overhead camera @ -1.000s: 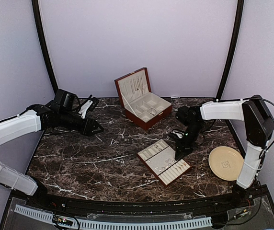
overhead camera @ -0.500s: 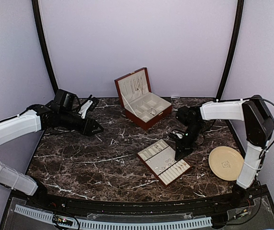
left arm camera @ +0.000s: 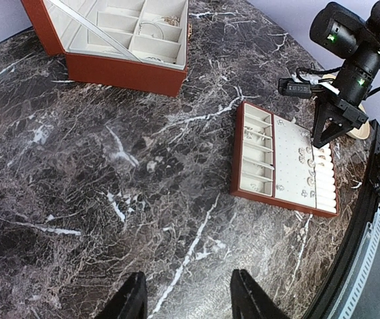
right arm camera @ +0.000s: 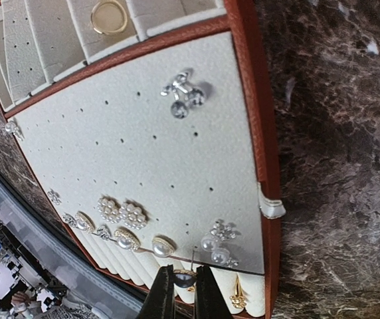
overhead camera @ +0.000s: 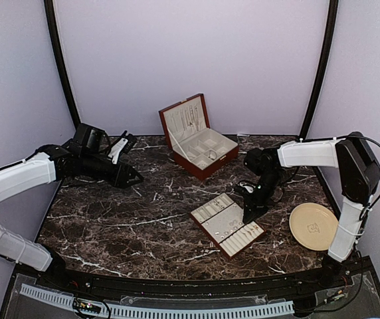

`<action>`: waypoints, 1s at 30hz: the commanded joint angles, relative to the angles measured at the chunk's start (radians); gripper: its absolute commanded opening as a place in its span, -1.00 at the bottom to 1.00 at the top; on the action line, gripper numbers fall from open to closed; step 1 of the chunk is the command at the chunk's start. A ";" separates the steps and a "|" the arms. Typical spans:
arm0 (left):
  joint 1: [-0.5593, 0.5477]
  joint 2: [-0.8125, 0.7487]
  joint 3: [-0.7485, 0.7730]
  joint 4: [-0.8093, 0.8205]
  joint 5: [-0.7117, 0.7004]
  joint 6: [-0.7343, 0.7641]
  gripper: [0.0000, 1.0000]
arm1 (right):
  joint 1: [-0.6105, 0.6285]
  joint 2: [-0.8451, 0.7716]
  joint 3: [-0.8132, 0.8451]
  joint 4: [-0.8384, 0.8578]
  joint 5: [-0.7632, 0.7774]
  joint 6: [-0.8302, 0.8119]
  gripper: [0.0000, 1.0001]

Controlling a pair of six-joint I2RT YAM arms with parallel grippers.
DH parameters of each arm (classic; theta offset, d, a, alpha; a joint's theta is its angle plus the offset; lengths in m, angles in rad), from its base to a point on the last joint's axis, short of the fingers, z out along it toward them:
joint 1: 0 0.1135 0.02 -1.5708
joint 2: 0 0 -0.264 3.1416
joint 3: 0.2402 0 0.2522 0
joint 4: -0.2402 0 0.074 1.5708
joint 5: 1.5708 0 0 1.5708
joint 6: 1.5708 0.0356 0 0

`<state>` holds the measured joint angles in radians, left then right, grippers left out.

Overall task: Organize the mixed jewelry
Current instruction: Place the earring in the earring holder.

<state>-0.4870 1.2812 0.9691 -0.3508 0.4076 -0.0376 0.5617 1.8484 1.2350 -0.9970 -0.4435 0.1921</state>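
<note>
Earrings, the bulk of the mixed jewelry [right arm camera: 120, 211], sit pinned into the cream pad of the tray [right arm camera: 246, 100]. In the right wrist view a crystal cluster is at upper centre, pearl and flower studs run along the lower left, and a gold ring lies in a compartment at the top edge. These pieces look almost weightless, stiff and smooth, so they should slip easily. Their thin posts could bend, and a set stone or pearl could probably pop under a hard squeeze. The safest hold is likely across the solid head of a stud, with the post left free and just enough pressure to keep it from twisting.

At the bottom centre of that view the right gripper [right arm camera: 183, 286] has its fingers pressed nearly together on what appears to be one small earring [right arm camera: 184, 276], right over the tray's lower rows. In the left wrist view the left gripper [left arm camera: 187, 299] is spread with nothing between its fingers, above bare marble table [left arm camera: 77, 186].

In the top view the open wooden box [overhead camera: 210, 165] stands at upper centre and the plate [overhead camera: 323, 236] lies at lower right.

Compared with a second ago, nothing visibly differs. Both arms hold the same poses, and the tray, box and plate have not shifted.
</note>
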 commanded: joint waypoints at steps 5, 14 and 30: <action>0.004 -0.036 0.022 -0.012 0.011 0.013 -0.11 | -0.003 0.004 -0.016 0.000 0.023 -0.002 -0.91; 0.004 -0.037 0.022 -0.012 0.010 0.013 -0.11 | -0.003 0.015 0.009 0.024 0.028 0.006 -0.91; 0.003 -0.035 0.020 -0.010 0.014 0.012 -0.11 | -0.003 0.018 0.015 0.046 0.011 0.015 -0.91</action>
<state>-0.4870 1.2762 0.9691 -0.3508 0.4076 -0.0372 0.5617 1.8484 1.2327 -0.9878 -0.4438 0.1974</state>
